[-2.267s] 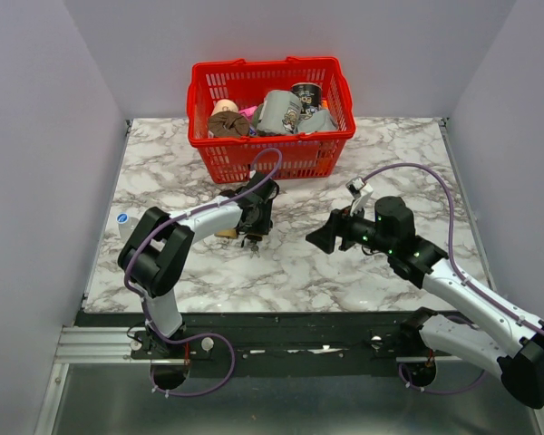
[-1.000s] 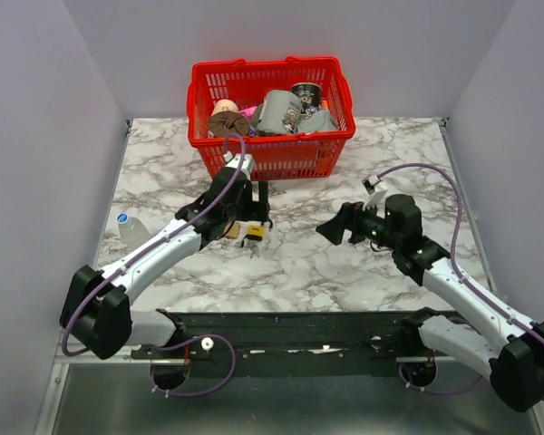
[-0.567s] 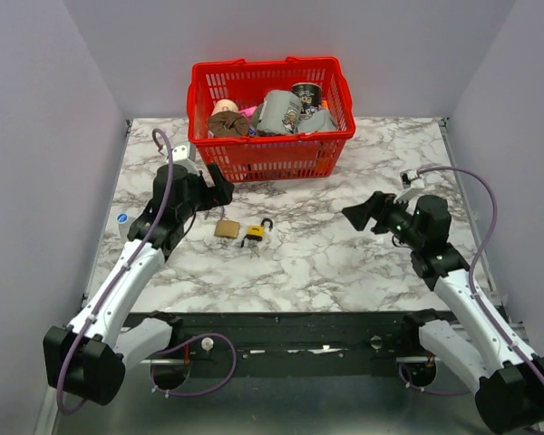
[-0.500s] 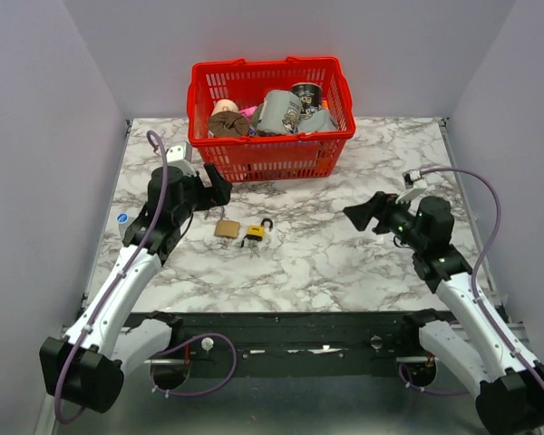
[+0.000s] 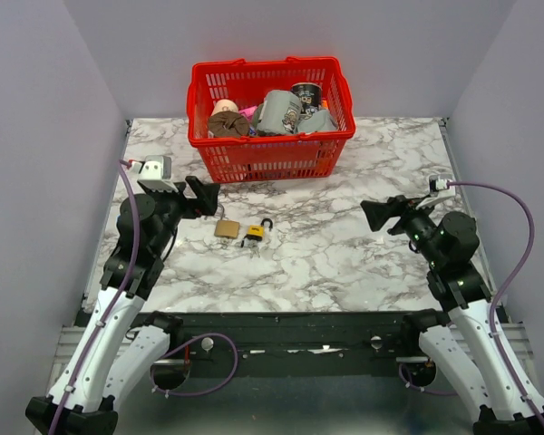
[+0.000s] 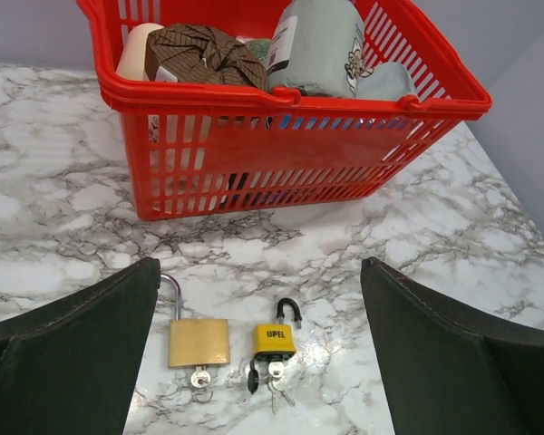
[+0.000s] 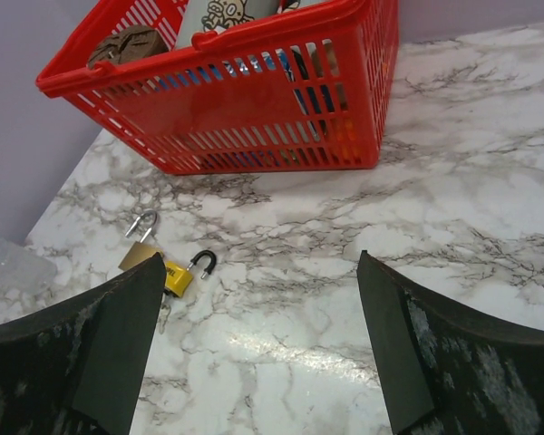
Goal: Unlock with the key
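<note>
A small yellow-and-black padlock lies on the marble table with its black shackle swung open. The slim grey key sticks in its bottom, with spare keys on a ring. The padlock also shows in the top view and the right wrist view. A larger brass padlock lies just left of it, with its own key. My left gripper is open and empty, raised left of the padlocks. My right gripper is open and empty, far right of them.
A red basket full of several items stands at the back of the table, behind the padlocks; it also shows in the left wrist view and the right wrist view. A clear plastic thing lies at the table's left edge.
My left gripper has left the padlocks and drawn back to the left. My right arm has drawn back to the right. The yellow padlock lies free with its shackle open.
</note>
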You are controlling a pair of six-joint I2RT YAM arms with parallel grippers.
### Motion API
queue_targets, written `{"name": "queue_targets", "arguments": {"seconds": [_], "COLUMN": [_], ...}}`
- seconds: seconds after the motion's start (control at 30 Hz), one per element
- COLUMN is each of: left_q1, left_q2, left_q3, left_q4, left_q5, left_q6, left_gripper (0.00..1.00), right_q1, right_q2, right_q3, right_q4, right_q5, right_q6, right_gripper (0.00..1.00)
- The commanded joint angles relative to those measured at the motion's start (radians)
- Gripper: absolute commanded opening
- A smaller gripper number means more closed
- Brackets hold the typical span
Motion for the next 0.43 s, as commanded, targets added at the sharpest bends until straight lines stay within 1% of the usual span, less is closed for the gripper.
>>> {"name": "queue_targets", "arguments": {"seconds": [0.0,0.4], "left_q1": [0.003,0.003], "left_q2": [-0.010,-0.031], "left_q3": [-0.010,-0.027], "left_q4": [0.014,0.028], "left_q5": [-0.030,-0.015], "left_q6": [0.020,0.020], "left_gripper": [0.99,0.99], "right_q1": [-0.003,-0.003], "right_q2": [0.001,-0.018], "right_q3": [0.037,0.033], "right_q4": [-0.039,-0.040], "right_q5": [0.020,0.024], "right_q6": [-0.024,-0.023], "right_gripper": [0.95,0.95]}}
